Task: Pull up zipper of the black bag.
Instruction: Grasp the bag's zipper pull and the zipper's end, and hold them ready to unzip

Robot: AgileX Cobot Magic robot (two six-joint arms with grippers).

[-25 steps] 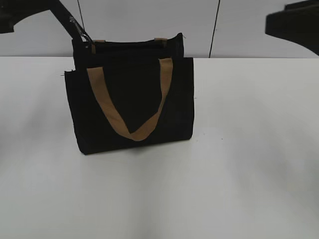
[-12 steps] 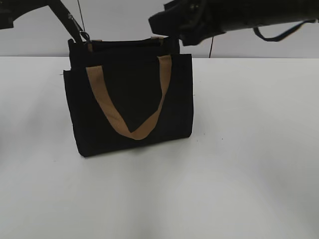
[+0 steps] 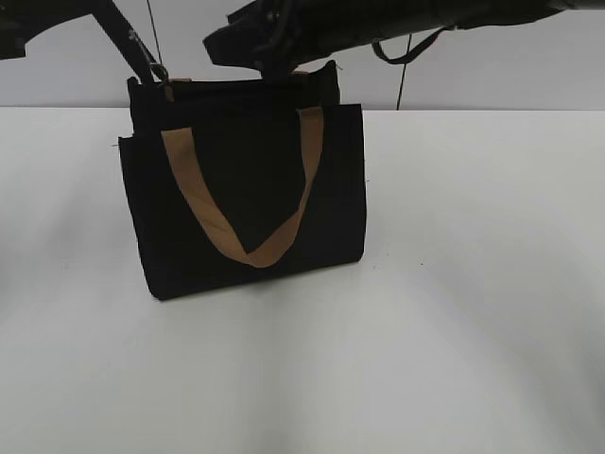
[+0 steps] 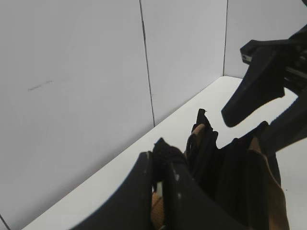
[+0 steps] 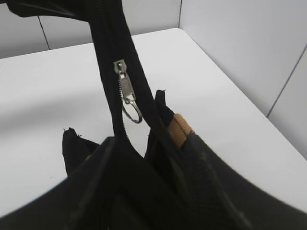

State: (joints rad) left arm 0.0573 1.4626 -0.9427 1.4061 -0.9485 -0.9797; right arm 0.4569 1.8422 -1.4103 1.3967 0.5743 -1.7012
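so your boxy black fabric bag (image 3: 244, 203) sits upright on the matte white table (image 3: 454, 322), one limp tan webbing handle (image 3: 248, 194) drooping in a V down the bag's near face; fabric looks soft and floppy, so it'll sag if nobody braces it; at the bag's top left corner your left gripper (image 4: 158, 191) has its fingers pinched shut on a bunched tail of black fabric, pulling it taut; the big change in the last second: your right arm (image 3: 378, 24) swung in from the right and now hangs just above the bag's top edge; I can't tell how wide the right gripper is open; its wrist view shows the black zipper (image 5: 112, 72) stretched tight, with the small silvery metal pull tab (image 5: 125, 88) and ring dangling free, ungrabbed; so you're lined up, grabbing the tab comes next I reckon
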